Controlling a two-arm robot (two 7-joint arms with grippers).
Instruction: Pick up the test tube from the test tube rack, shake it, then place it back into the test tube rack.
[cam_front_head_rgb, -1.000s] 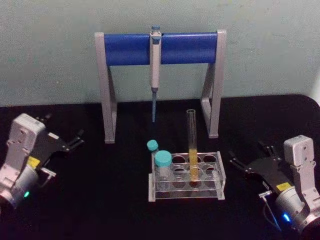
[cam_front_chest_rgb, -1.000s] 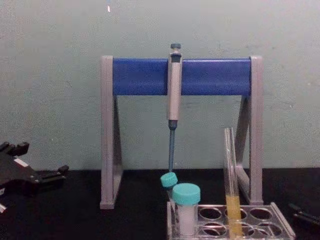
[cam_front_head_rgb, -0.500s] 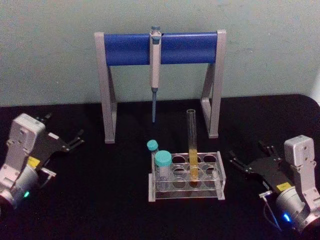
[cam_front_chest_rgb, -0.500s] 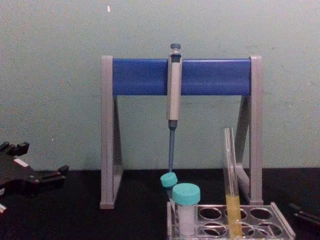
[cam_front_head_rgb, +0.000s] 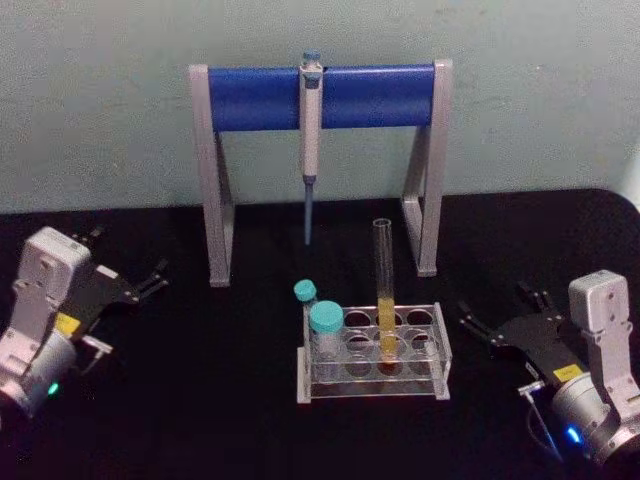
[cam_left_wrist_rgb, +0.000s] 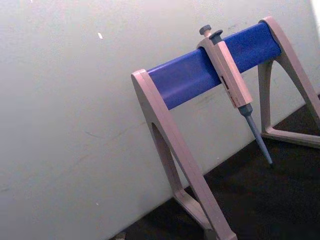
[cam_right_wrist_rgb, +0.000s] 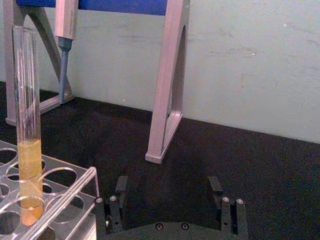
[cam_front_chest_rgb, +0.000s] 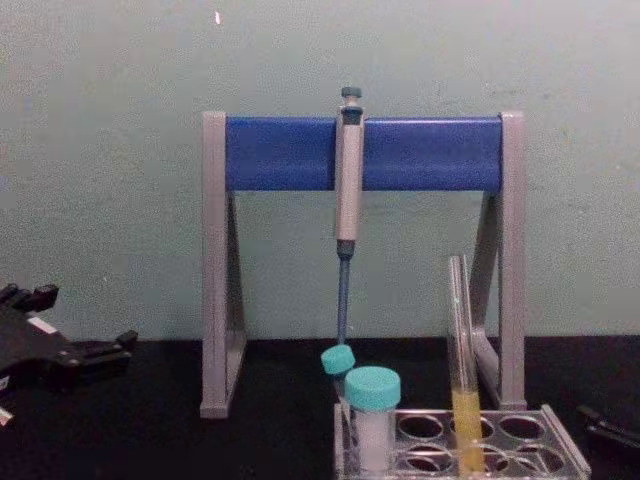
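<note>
Both of my pincers are held up above the black table (cam_front_head_rgb: 220, 400) with their fingers spread apart and nothing in them. My right pincer (cam_front_head_rgb: 497, 318) sits at about 4 o'clock from the middle of the table, and its tips point toward the test tube rack (cam_front_head_rgb: 436, 352), close to it but not touching. My left pincer (cam_front_head_rgb: 128, 272) sits far away at about 8 o'clock and is just parked there.

Looking back over the last second, almost nothing has changed. My pincers are in the same spots, and the rack and everything in it stayed put. That tells me the job has not really started.

The test tube (cam_front_head_rgb: 384, 285) stands up tall in a middle hole of the rack, just a little bit tilted. It has yellow-orange water in the bottom part. Two small tubes with teal caps (cam_front_head_rgb: 325, 320) stand at the 9 o'clock side of the rack. Behind, at 12 o'clock, a grey pipette (cam_front_head_rgb: 310, 120) hangs from the blue bar of the pipette stand (cam_front_head_rgb: 380, 95).

I think my right pincer should go first, because it is nearest. It needs to close on the clear glass above the rack. Glass is slippery and thin, so I would squeeze gently and lift straight up.
</note>
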